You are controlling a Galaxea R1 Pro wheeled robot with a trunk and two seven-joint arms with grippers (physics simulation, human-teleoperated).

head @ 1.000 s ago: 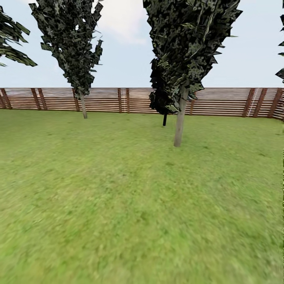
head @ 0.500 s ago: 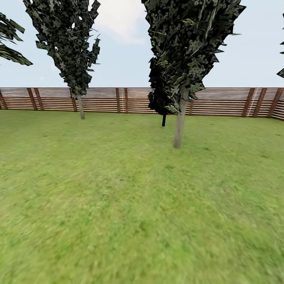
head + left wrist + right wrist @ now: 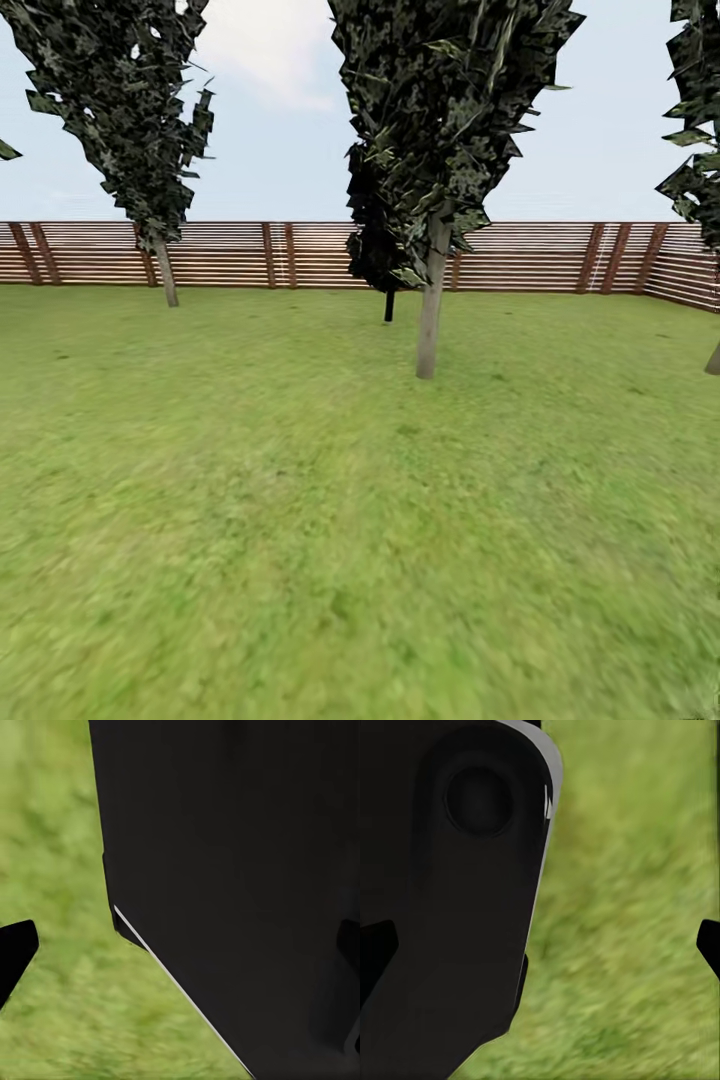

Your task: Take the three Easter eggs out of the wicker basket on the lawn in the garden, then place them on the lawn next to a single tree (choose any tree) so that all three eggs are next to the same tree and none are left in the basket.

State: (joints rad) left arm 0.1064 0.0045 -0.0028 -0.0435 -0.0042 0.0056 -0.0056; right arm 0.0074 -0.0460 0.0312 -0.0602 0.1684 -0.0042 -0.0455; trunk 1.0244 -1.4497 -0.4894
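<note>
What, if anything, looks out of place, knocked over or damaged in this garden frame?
Nothing stands out. The nearest tree stands upright on the lawn, the fence runs unbroken behind it, and the grass looks undisturbed.

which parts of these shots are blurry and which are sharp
Head view: the near lawn smears into soft streaks, while the fence and the nearest tree trunk stay fairly crisp. Both wrist views: grass is blurred, dark robot parts close up lack detail.

Matte black body panel [image 3: 240,870] (thin pale edge line).
</note>
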